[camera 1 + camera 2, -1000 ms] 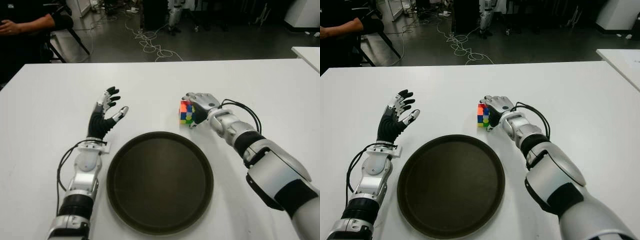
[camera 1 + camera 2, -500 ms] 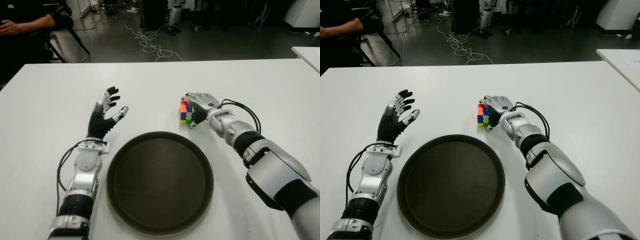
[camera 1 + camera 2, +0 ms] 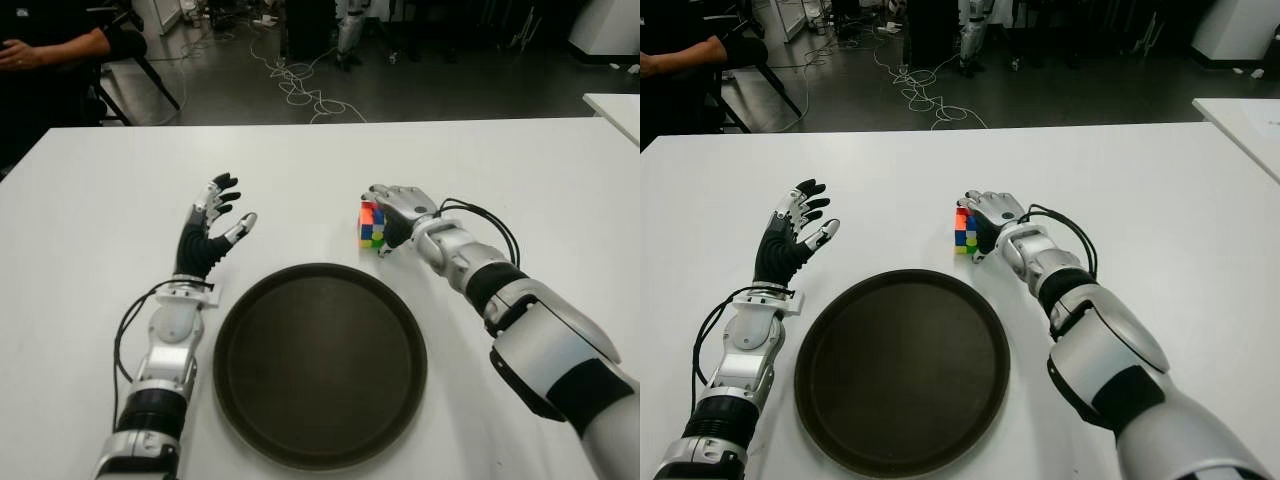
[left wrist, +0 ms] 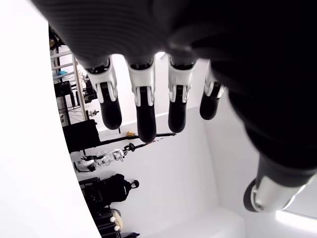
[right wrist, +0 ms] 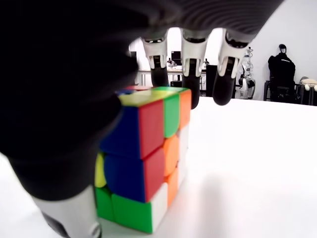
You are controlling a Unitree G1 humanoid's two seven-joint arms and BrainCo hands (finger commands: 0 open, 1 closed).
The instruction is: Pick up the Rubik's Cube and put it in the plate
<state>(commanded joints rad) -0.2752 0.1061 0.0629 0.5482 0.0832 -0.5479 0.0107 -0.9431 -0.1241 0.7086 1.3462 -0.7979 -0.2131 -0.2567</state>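
Rubik's Cube (image 3: 372, 225) is sitting on the tabltop (image 3: 90, 200) above the plate (image 3: 320, 362); your right hand (image 3: 398, 212) is cupping it, fingers not clamped yet. Your left hand (image 3: 208, 232) is hovering spread at left.

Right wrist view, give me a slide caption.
Right hand cups the Rubik's Cube on the white table, fingers over its top.

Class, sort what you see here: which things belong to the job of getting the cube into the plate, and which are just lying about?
Part of the job:
Rubik's Cube, on the table
plate, nothing in it
right hand, cupped against the cube

Just about:
left hand, open beside the plate's left
white table
floor cables
seated person
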